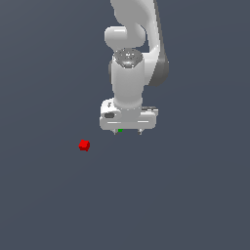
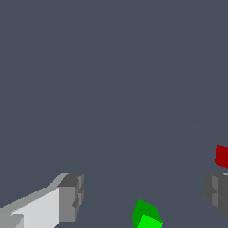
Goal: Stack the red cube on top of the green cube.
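The small, plain, bright red cube [image 1: 84, 145] [image 2: 221, 156] sits flat on the dark grey floor, out in the open toward the exterior view's left of my arm, and my wrist camera catches only part of it at the frame's edge. The equally small, bright green cube [image 1: 120, 130] [image 2: 146, 215] is apart from the red one; in the exterior view only a sliver shows, while my wrist camera shows it turned corner-on.

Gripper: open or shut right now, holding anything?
Open and empty. The wrist view shows the gripper fingers wide apart, the green cube loose between them, the red cube off to the side.
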Controlling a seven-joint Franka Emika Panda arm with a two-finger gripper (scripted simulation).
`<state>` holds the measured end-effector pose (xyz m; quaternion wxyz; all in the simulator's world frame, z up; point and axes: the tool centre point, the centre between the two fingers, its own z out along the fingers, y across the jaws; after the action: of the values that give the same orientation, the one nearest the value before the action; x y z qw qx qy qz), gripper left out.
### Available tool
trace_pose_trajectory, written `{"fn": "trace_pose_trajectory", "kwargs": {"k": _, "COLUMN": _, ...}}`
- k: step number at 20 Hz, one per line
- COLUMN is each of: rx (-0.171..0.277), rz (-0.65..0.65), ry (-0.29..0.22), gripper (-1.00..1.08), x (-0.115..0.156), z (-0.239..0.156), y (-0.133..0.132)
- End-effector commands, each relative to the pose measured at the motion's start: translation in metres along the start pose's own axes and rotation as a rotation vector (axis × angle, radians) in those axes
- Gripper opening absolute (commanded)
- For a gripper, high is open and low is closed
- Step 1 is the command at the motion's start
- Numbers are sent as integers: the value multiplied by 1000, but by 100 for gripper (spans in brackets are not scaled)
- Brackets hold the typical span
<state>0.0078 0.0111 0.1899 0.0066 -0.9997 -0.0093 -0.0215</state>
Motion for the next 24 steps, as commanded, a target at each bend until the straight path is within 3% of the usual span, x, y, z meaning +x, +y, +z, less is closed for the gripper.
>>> {"fn": "trace_pose_trajectory", "kwargs": {"k": 1, "rx": 0, "rz": 0, "ry": 0, "gripper": 100, "x": 0, "z": 0, "y": 0}}
{"fn": "trace_pose_trajectory", "kwargs": {"k": 8, "rx": -3, "rz": 26, "ry": -6, "gripper": 100, "x": -4, "z": 16, "y": 31}}
{"fn": "trace_pose_trajectory", "kwargs": {"k": 19, "rx": -15, "rz": 143, "ry": -32, "gripper": 100, "x": -31, "z": 87, "y": 169}}
{"fn": "trace_pose_trajectory", "kwargs": {"k": 24, "rx": -17, "rz": 177, "ry": -39, "gripper": 100, "x": -41, "z": 108, "y": 210}}
